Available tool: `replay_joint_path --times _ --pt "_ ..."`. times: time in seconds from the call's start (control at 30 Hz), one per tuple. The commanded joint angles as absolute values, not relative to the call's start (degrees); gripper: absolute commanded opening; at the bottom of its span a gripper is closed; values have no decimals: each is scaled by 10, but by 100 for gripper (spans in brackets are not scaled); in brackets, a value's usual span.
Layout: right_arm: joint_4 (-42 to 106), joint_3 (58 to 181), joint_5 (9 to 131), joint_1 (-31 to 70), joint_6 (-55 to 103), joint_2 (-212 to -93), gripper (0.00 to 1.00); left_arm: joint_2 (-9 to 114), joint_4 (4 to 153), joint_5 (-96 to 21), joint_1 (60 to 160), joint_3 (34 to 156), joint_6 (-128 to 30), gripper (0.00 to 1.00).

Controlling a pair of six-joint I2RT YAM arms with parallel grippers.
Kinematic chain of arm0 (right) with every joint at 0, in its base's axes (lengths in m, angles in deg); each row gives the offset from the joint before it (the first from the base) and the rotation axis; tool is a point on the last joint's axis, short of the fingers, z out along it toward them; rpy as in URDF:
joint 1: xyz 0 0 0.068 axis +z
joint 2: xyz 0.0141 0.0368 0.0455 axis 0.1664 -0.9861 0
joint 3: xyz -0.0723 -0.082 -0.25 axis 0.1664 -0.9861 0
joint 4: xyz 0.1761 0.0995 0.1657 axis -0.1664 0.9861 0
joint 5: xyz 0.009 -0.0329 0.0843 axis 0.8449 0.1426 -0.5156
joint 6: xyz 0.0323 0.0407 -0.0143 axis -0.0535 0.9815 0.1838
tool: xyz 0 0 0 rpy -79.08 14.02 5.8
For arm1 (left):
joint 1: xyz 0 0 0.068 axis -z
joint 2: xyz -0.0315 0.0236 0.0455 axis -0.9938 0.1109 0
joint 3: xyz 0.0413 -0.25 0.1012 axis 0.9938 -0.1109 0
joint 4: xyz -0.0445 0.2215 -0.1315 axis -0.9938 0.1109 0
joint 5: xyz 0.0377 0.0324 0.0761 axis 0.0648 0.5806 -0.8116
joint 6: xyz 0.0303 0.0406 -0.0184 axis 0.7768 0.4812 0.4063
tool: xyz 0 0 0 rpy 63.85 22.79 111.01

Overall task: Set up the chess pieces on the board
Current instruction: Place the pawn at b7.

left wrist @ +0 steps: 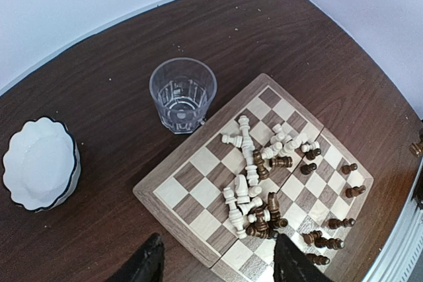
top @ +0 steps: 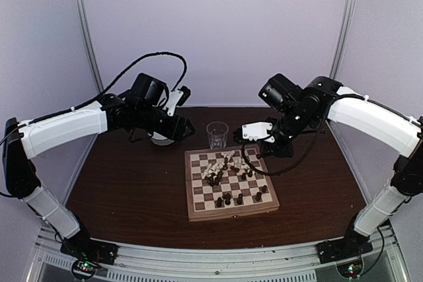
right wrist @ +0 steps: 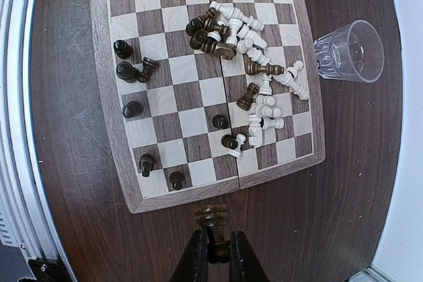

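Chess pieces (right wrist: 256,56) toppled; right gripper (right wrist: 214,241) pinches dark piece (right wrist: 211,218); glass (right wrist: 350,51) beside board (right wrist: 104,97) rim.

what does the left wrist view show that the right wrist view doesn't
Only left wrist: the white scalloped bowl in full, and the open left gripper. Only right wrist: the right gripper shut on a dark brown chess piece. Both: the checkered light-wood chessboard, the clear glass tumbler and the jumbled cream and dark pieces lying on the board.
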State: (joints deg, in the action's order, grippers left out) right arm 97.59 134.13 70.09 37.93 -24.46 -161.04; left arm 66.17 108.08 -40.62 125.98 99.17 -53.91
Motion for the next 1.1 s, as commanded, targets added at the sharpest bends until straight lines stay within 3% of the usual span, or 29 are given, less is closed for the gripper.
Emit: replay_joint_path --times 0.0,1.07 --pt "982 1352 734 392 -254 -1619 0 650 1072 -406 1256 989 -531 57" --pt "985 1353 769 418 -262 -1639 0 649 1072 -402 1256 987 -533 57"
